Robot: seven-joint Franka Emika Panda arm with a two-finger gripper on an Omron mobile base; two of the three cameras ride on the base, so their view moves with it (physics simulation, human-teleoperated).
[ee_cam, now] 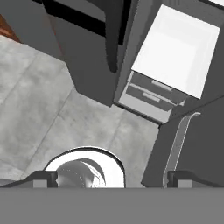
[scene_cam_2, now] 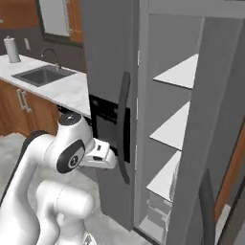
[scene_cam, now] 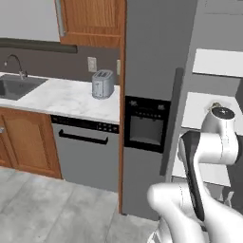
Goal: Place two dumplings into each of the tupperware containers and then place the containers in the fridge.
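The gripper (ee_cam: 111, 178) is seen in the hand view with its two dark finger tips standing as wide apart as they go, and nothing is held between them; it is pointed down at the grey floor (ee_cam: 48, 105) in front of the fridge (scene_cam: 156, 57). The fridge is found just beside the marble counter (scene_cam: 71, 97), with one door standing open, so that its white inner shelves (scene_cam_2: 174, 127) and the drawers at its foot are laid bare. A clear container with food in it can be partly made out on a shelf, behind the arm, but no dumplings or containers on the stretch of counter shown, where a toaster (scene_cam: 102, 84) and a sink (scene_cam: 16, 86) are seen. The containers are judged to be light, thin-walled plastic trays, somewhat flexible and smooth, so a short wall or rim would best be pinched and the tray kept level. The dumplings are judged soft, light and easily squashed; each should be taken across its middle with gentle pressure. A shelf should be approached flat to avoid spilling.
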